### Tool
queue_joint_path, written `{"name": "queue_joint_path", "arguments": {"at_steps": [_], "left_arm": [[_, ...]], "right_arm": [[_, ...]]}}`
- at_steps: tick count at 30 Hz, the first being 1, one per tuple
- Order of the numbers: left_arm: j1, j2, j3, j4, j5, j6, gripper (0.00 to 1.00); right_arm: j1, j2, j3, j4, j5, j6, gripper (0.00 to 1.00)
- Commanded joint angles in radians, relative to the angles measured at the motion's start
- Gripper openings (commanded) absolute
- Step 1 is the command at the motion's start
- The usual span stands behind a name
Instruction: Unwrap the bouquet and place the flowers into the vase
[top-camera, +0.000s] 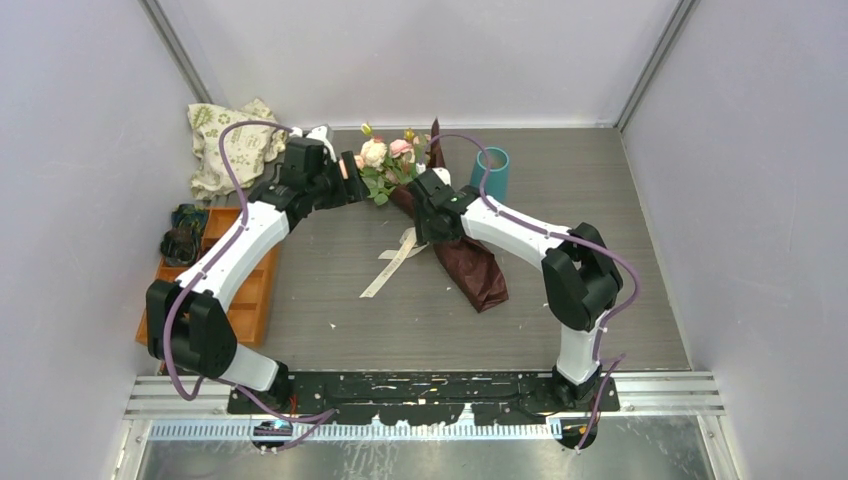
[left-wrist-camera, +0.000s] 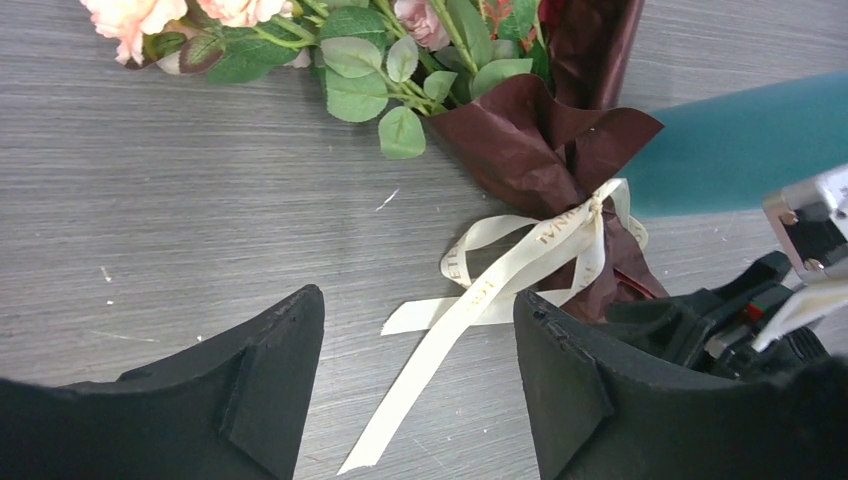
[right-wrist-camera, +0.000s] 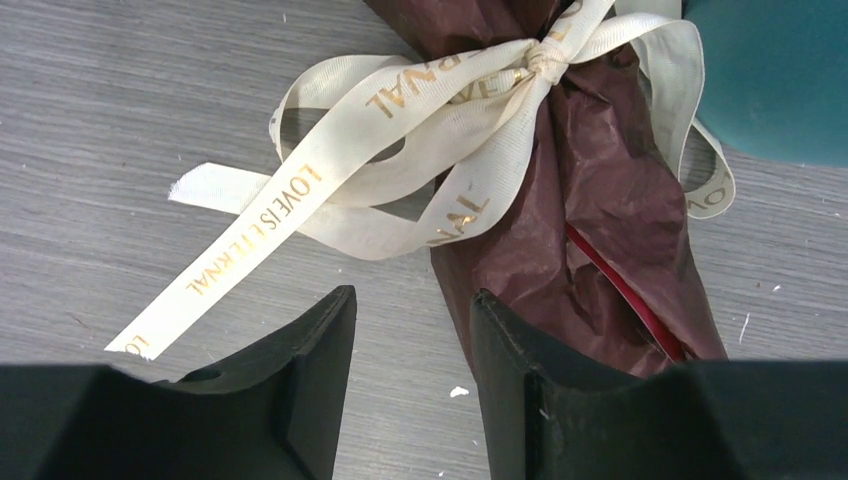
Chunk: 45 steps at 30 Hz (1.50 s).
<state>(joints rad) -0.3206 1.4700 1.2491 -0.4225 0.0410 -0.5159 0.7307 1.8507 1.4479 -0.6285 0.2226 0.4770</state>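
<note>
Plainly we have a light, floppy bundle to deal with: the bouquet (top-camera: 478, 270) lies on its side on the table (top-camera: 400, 320), close beside the vase (top-camera: 491, 170), its wrapping paper (left-wrist-camera: 520, 140) crinkly and likely easy to tear, its ribbon (right-wrist-camera: 300, 190) soft and probably slippery. Our left gripper (left-wrist-camera: 418, 305) and right gripper (right-wrist-camera: 412, 298) hover over it with jaws parted and empty, the right's gap narrower. We judge the wrapped stems below the knot the best hold.
</note>
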Motion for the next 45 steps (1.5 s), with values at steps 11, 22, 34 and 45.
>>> {"name": "queue_joint_path", "arguments": {"at_steps": [11,22,34,45], "left_arm": [[0.002,-0.053,-0.03,0.123,0.086,-0.009,0.67],[-0.001,0.106,0.026,0.328,0.303,-0.06,0.53],[-0.037,0.49,0.187,0.53,0.458,-0.176,0.31],[-0.051,0.507,0.078,0.643,0.497,-0.225,0.3]], "right_arm": [[-0.064,0.085,0.054,0.104,0.039,0.031,0.36],[-0.065,0.004,0.012,0.108,0.029,0.044,0.01],[-0.041,-0.151,-0.059,0.124,-0.054,0.061,0.01],[0.102,-0.16,-0.059,0.09,-0.062,0.079,0.01]]}}
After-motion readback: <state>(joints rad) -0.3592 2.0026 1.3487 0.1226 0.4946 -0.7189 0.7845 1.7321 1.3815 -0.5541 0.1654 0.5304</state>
